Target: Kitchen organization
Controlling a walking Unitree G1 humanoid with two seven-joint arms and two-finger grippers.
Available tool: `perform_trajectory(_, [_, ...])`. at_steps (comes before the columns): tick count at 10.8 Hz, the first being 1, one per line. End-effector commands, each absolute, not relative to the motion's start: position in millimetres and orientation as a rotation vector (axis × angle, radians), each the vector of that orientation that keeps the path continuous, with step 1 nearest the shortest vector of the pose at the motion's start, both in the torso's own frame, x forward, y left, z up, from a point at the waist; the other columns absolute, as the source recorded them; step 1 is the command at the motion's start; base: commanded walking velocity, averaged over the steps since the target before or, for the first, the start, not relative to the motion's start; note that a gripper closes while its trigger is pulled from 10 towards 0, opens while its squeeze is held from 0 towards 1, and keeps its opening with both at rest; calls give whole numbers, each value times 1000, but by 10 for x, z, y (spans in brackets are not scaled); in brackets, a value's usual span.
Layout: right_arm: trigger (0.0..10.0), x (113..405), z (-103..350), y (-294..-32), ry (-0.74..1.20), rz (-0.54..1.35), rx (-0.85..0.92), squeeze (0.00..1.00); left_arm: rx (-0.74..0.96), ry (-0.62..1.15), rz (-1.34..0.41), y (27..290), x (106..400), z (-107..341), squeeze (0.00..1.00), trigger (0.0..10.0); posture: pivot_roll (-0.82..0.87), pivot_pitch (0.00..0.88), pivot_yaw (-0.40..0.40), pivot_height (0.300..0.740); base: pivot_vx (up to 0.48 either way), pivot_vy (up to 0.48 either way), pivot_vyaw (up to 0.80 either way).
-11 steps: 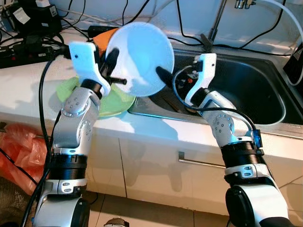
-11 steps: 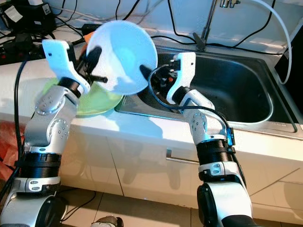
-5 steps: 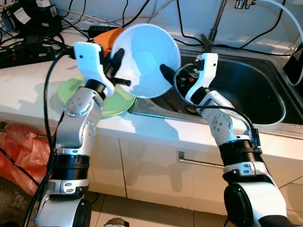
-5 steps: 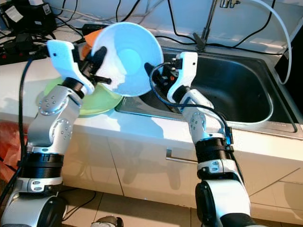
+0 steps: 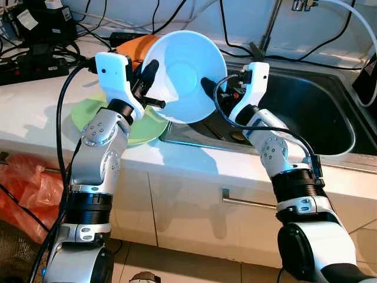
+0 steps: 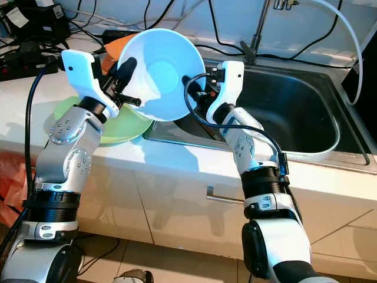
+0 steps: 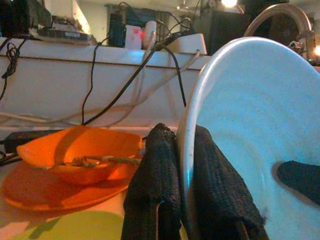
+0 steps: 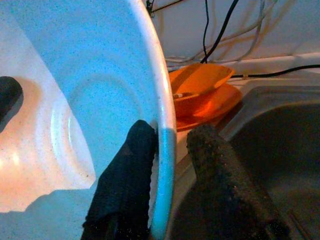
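Observation:
A pale blue bowl (image 5: 185,73) hangs tilted on its side above the counter's edge, at the left end of the sink (image 5: 306,112). My left gripper (image 5: 151,82) is shut on its left rim, one finger (image 7: 155,170) behind the wall and one (image 7: 215,180) inside. My right gripper (image 5: 213,91) straddles the opposite rim. Its inner finger (image 8: 127,170) touches the bowl's inside. Its outer finger (image 8: 215,170) stands a little off the wall, so it is open. Below the bowl a green plate (image 5: 88,112) lies on the white counter.
An orange bowl (image 7: 80,155) sits on an orange plate (image 7: 30,187) behind the green plate. Power strips and cables (image 5: 35,35) crowd the back left of the counter. The faucet (image 5: 271,23) rises behind the sink. An orange bag (image 5: 23,183) lies on the floor at left.
Both arms carried the bowl to the right, toward the sink, and its opening has turned more toward me. The left gripper stays closed on the rim.

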State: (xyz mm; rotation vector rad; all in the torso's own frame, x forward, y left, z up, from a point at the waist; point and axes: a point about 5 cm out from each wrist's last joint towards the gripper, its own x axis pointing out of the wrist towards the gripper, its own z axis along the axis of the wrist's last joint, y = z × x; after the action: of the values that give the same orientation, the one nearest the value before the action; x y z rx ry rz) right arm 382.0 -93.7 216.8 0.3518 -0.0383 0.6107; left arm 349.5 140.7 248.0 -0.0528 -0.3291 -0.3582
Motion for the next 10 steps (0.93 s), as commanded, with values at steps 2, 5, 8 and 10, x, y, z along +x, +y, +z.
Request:
perform_trajectory(2, [0,3857,2120,-1063,-1,548,349,0,-9,-420,-343,1465,3483,2656,0,0,145,22,-27,740,0,0,0])
perform_trajectory(5, [0,3859,2119,-1070,3,548,351,0,4,-404,-353,1446,3484,2616,545,8588,142,26,-28,740,0,0,0])
perform_trajectory(8, [0,3862,2112,-1079,9,541,365,0,-3,-362,-381,1419,3479,2548,1000,10000,141,27,-28,740,0,0,0])
perform_trajectory(10, [0,3895,2098,-1124,15,486,368,0,-12,-296,-486,1347,3461,2489,1000,10000,144,25,-29,740,0,0,0])
